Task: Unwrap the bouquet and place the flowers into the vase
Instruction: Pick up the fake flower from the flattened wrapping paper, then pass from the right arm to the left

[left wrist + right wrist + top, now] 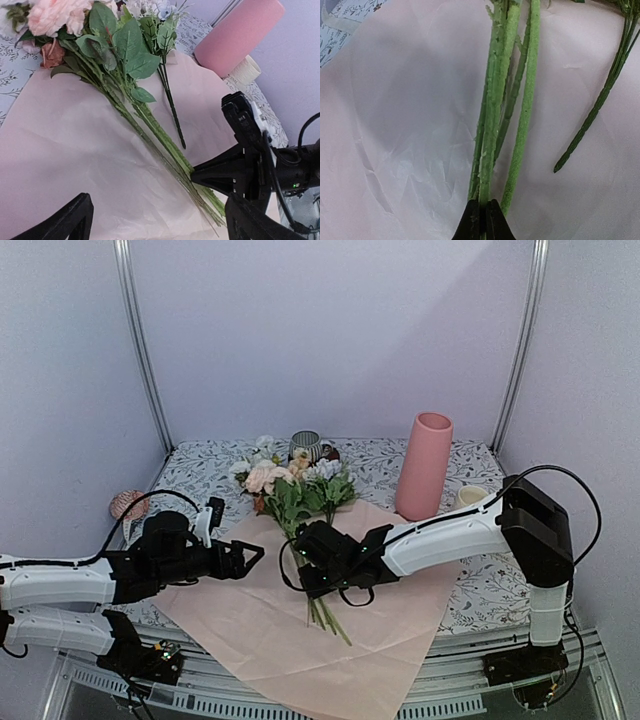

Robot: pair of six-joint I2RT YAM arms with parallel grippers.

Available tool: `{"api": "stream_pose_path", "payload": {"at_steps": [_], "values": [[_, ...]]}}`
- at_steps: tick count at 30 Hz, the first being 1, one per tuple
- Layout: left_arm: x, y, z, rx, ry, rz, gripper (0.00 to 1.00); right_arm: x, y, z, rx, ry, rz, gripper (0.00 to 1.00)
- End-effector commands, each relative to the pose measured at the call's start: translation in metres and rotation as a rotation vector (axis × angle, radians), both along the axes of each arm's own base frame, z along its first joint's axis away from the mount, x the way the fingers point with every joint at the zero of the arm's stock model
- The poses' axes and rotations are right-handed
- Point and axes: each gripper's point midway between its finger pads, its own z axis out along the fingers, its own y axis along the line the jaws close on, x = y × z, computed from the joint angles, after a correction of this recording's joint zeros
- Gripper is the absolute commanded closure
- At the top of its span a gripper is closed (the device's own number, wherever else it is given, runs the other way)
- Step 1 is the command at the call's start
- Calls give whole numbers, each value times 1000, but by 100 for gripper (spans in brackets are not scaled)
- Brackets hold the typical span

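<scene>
Cloth (200, 465) printed with grey leaves covers the table, and pale lilac walls (330, 330) with two metal poles (140, 340) in the far corners close the space. A large sheet of pale pink paper (270, 630) lies open and creased on the cloth, its near corner hanging over the table edge. The flowers (290, 490) lie loose on it, blooms at the far side and long green stems running near. The vase (424, 466) stands upright at the far right, apart from the flowers, with a cream mug (470, 496) just to its right and a striped cup (304, 445) behind the blooms, partly hidden by them. The left gripper (248, 560) hovers over the left part of the paper with its fingers spread wide and nothing between them. The right gripper (480, 217) is down at the near end of the stems, its fingertips pressed together; one stem runs right up to them, but whether it is nipped between them cannot be made out. A small pink thing (128, 504) at the far left edge is too unclear to name. From above, the right arm covers the middle of the stems.
</scene>
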Motion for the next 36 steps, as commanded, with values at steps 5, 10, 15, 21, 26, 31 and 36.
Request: {"api": "stream_pose_path", "payload": {"at_steps": [5,10,15,21,26,31,36], "values": [[9,0,23,22,-58,1,6,17,4,45,76,-90,-46,97],[9,-3,28,-7,-72,-10,6,23,0,77,172,-147,-94,96],[9,-5,27,-16,-70,-16,6,22,4,86,217,-143,-90,94],[6,-13,26,-62,-52,-45,7,22,4,91,271,-153,-102,96],[-1,-22,42,-158,-82,-97,8,16,3,106,340,-172,-62,96],[-10,-28,68,-301,-148,-144,11,2,8,125,441,-195,43,96],[-5,-28,88,-384,-183,-117,16,-17,14,141,548,-203,160,97]]}}
